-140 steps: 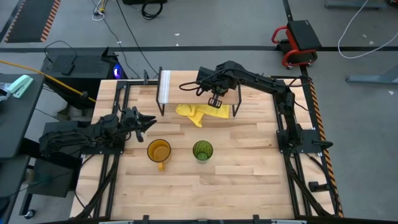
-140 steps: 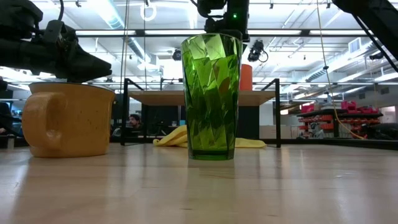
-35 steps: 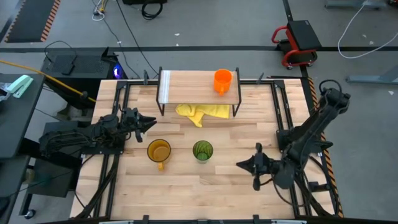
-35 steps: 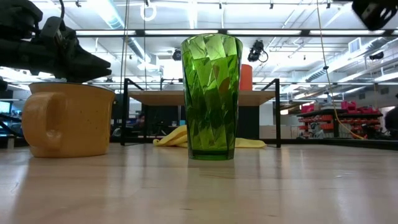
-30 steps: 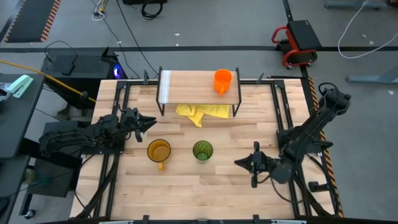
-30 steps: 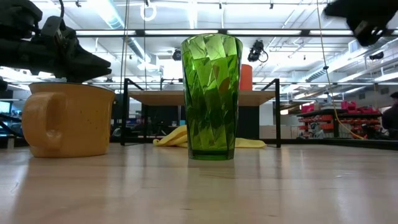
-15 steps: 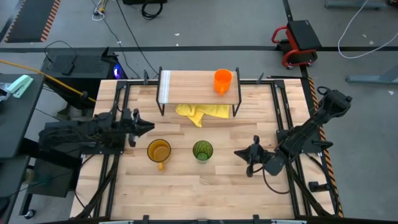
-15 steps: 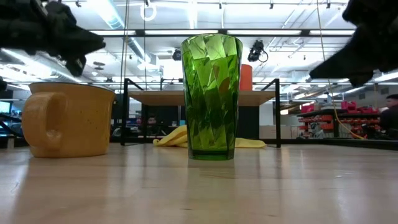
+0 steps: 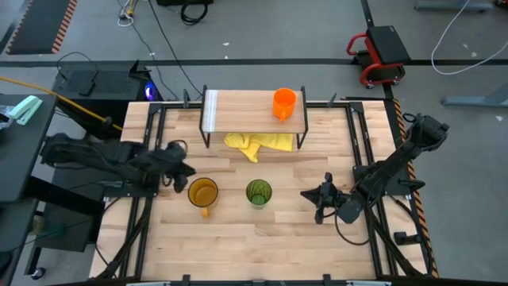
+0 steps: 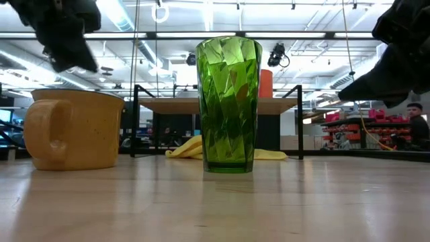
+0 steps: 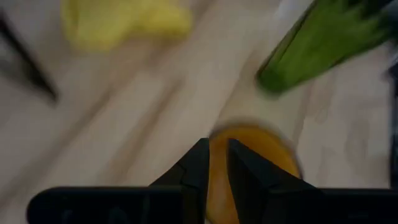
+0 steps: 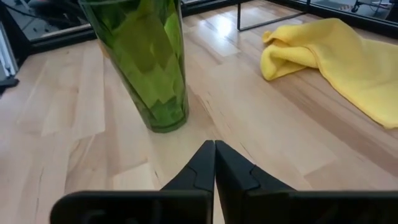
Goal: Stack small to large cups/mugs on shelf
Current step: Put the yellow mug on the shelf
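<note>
In the left wrist view everything is motion-blurred: the amber mug point(image 11: 252, 163) is cut by the picture's edge and partly covered by the left gripper point(image 11: 216, 163), and the green tumbler point(image 11: 323, 43) is a smear. In the low view the tumbler hides most of the orange mug point(image 10: 266, 83) on the shelf point(image 10: 218, 105). The yellow cloth point(image 9: 255, 144) lies partly under the shelf in the high view.
</note>
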Motion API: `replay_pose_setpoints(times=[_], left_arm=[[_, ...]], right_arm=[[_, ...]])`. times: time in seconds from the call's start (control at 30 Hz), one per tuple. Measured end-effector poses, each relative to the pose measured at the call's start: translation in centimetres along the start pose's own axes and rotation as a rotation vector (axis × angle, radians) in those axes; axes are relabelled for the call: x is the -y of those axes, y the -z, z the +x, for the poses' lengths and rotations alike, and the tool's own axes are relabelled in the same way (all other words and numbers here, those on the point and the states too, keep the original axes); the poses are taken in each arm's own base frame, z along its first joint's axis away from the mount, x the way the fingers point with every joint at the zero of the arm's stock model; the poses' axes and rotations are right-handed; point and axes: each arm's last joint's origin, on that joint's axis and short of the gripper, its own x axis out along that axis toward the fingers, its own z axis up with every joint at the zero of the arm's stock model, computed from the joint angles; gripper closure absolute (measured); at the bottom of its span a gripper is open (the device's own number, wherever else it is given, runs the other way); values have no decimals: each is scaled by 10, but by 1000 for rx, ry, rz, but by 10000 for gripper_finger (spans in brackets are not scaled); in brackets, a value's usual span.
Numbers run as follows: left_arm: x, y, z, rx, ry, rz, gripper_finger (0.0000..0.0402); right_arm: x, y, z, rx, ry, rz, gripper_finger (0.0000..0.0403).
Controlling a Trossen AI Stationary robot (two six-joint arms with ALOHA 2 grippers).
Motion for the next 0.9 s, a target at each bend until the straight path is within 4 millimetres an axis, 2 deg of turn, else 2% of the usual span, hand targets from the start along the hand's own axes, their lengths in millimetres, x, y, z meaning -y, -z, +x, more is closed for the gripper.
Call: replay_pose_setpoints(times=[0.13, 0.3, 0.43, 0.63, 0.9], left_arm=[[16, -6, 4, -237, -109, -92, 340], [34, -12, 16, -373, -203, -127, 340], [44, -15, 30, -415, -239, -112, 334], [47, -9, 52, -487, -318, -107, 305], [47, -8, 59, -514, -341, -85, 266]], right_arm=[[0, 2, 1, -7, 5, -8, 382], [0, 3, 1, -7, 6, -11, 381], [0, 3, 1, -9, 4, -13, 375], [0, 3, 1, -10, 3, -30, 363], [0, 3, 1, -10, 3, -33, 354]])
